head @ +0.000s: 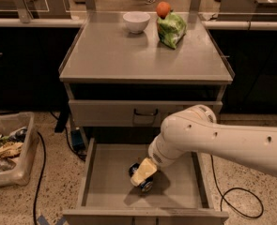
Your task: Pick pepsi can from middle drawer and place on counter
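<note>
gripper [144, 171] at pepsi can [146, 185], in open middle drawer [109, 172]

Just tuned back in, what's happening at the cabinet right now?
The arm reaches down into the open middle drawer, its pincer right on the pepsi can, which appears to lie on the drawer floor. The can is not yet on the counter, where a white bowl, a green bag and an orange fruit sit near the back.

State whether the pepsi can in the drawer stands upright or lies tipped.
Tipped: the pepsi can lies sideways in the middle drawer, a round silver end showing; the gripper is over it.
</note>
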`<state>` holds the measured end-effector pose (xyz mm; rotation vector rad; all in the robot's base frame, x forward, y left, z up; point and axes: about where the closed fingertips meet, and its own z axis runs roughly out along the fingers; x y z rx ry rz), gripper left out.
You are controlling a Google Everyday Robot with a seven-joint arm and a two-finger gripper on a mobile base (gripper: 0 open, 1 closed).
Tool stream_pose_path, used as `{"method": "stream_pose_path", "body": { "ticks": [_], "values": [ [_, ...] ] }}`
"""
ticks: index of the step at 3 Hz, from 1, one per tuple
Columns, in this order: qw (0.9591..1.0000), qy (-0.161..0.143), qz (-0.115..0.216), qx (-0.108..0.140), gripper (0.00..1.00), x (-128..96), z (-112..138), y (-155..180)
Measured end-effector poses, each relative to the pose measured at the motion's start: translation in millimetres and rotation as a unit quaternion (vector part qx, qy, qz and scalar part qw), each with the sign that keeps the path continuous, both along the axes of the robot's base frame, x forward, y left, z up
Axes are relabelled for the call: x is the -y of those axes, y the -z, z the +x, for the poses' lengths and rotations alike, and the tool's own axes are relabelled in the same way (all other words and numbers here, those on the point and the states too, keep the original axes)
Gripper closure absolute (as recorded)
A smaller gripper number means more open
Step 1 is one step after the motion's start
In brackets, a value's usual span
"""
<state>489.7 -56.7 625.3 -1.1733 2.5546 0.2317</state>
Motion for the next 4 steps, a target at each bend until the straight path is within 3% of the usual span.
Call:
{"method": "stream_pose_path", "body": {
  "ticks": [2,3,4],
  "values": [
    [0.9985,0.018,0.016,-0.05,0.0,-26,13,105],
    [0.9953,0.042,0.029,-0.082,0.0,-25,16,159],
    [0.989,0.073,0.044,-0.121,0.0,-25,9,214]
  ]
}}
